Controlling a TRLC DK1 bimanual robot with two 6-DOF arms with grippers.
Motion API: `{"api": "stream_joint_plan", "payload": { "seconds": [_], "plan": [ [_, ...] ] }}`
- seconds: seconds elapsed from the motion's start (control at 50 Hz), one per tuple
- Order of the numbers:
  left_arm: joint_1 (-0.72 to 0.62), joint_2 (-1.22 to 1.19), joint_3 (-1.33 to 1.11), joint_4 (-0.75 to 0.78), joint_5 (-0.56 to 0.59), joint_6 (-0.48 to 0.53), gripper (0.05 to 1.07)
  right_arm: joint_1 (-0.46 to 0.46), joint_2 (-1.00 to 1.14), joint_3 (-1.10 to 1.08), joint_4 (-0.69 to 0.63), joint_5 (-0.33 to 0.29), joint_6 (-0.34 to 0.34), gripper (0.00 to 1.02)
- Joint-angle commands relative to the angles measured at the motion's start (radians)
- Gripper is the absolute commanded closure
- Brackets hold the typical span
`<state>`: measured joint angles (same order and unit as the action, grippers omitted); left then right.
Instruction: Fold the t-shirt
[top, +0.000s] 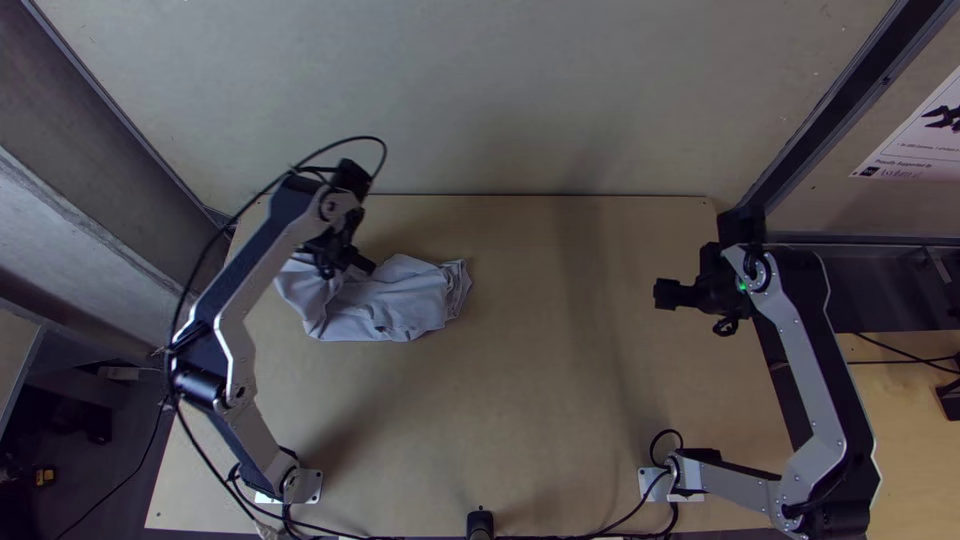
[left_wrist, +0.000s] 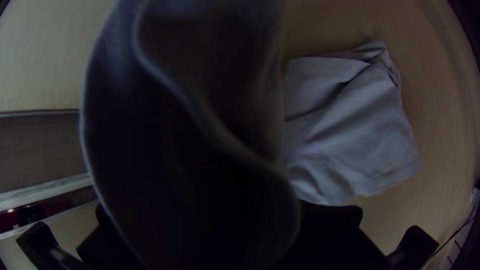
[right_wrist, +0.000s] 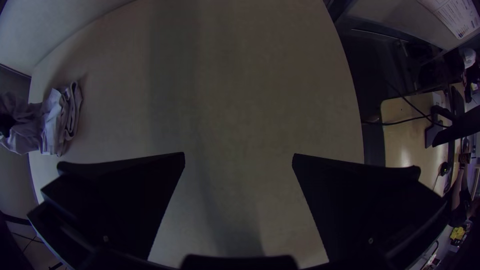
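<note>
Top view: light wooden table, soft shadow bands running from far side towards near side. Beyond far edge, pale plain wall panel; at left, grey side panel, angled. At upper right, dark metal beam, set diagonally; beyond it, printed sheet on pale surface. Right wrist view: separate wooden desktop, bright glare patch on its surface; dark shape there, probably monitor on stand.

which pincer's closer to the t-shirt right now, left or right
Left. The left pincer grips a raised part of the t-shirt, toward its left side; the right pincer hangs open across the table, well off to its right.
</note>
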<state>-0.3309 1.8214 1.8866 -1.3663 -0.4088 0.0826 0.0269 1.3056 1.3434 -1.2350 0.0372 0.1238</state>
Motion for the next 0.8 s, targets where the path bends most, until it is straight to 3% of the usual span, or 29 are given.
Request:
{"api": "stream_joint_plan", "payload": {
  "seconds": [0.0,0.22,0.32,0.34,0.36,0.38,0.42,0.44,0.66,0.78],
  "plan": [
    [-0.062,0.081,0.048,-0.024,-0.008,-0.072,1.05,-0.033,-0.037,-0.029,-0.001,0.006,-0.033,0.04],
    [-0.18,0.22,0.123,-0.025,0.001,-0.155,1.05,-0.088,-0.091,-0.084,-0.001,0.006,-0.073,0.04],
    [-0.229,0.279,0.18,-0.027,0.061,-0.201,1.04,-0.108,-0.118,-0.112,-0.001,0.006,-0.093,0.04],
    [-0.243,0.294,0.206,-0.028,0.071,-0.215,0.99,-0.113,-0.123,-0.116,-0.001,0.006,-0.096,0.04],
    [-0.254,0.306,0.227,-0.028,0.082,-0.221,0.85,-0.116,-0.129,-0.118,-0.001,0.006,-0.099,0.04],
    [-0.264,0.314,0.244,-0.028,0.087,-0.225,0.65,-0.12,-0.134,-0.121,-0.001,0.006,-0.102,0.04],
    [-0.29,0.331,0.273,-0.028,0.088,-0.242,0.15,-0.124,-0.143,-0.128,-0.001,0.006,-0.104,0.04],
    [-0.301,0.342,0.29,-0.027,0.096,-0.25,0.07,-0.125,-0.147,-0.132,-0.001,0.006,-0.107,0.04],
    [-0.342,0.406,0.41,0.116,0.565,-0.345,0.1,-0.122,-0.195,-0.178,-0.001,0.006,-0.115,0.04],
    [-0.341,0.423,0.442,0.142,0.676,-0.425,0.1,-0.107,-0.209,-0.184,-0.006,0.006,-0.104,0.04]
  ]
}}
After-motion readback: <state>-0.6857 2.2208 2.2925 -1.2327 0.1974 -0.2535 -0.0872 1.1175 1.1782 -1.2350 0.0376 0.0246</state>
